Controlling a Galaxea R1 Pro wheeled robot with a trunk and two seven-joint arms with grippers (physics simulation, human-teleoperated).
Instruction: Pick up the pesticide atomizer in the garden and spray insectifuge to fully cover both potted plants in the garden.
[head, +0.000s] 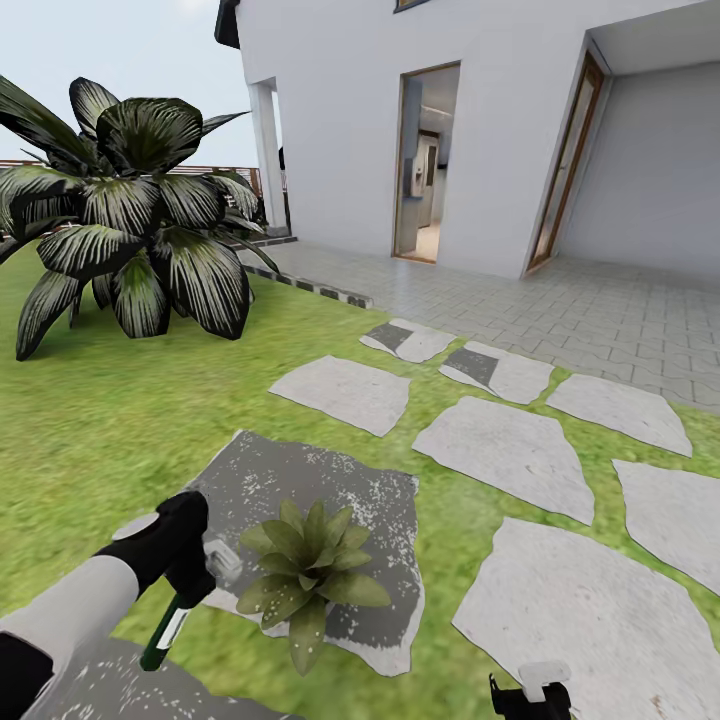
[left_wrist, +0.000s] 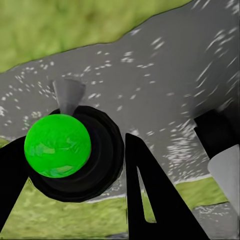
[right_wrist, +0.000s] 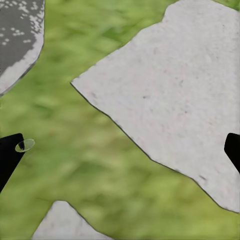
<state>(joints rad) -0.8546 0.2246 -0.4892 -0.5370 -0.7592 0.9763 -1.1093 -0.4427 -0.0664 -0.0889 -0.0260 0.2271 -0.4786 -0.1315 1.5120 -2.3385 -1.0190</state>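
The slim dark green pesticide atomizer, with a white label strip down its side and a pale grey spray head at the top, hangs tilted in the black left gripper at the lower left of the head view, its base pointing down toward the lawn. The jaws of that gripper are closed on the upper part of the bottle, just below the spray head. In the left wrist view the bottle is seen end-on as a bright green rounded disc inside a black ring, with a small grey cone beside it and black fingers on either side (the ground beneath is speckled grey stone edged by grass).

Just beside the atomizer, the spray head turned toward it, stands a small potted plant, a low rosette of pointed green leaves sitting on a dark grey speckled stepping stone; its pot is hidden under the leaves.

The right gripper shows at the bottom edge of the head view, above grass between pale grey stepping stones. In the right wrist view its black fingertips sit at opposite edges, jaws spread wide with nothing between them but lawn and stone.

A big dark broad-leaved bush grows at the upper left, and a white house wall with an open doorway rises behind a paved terrace.
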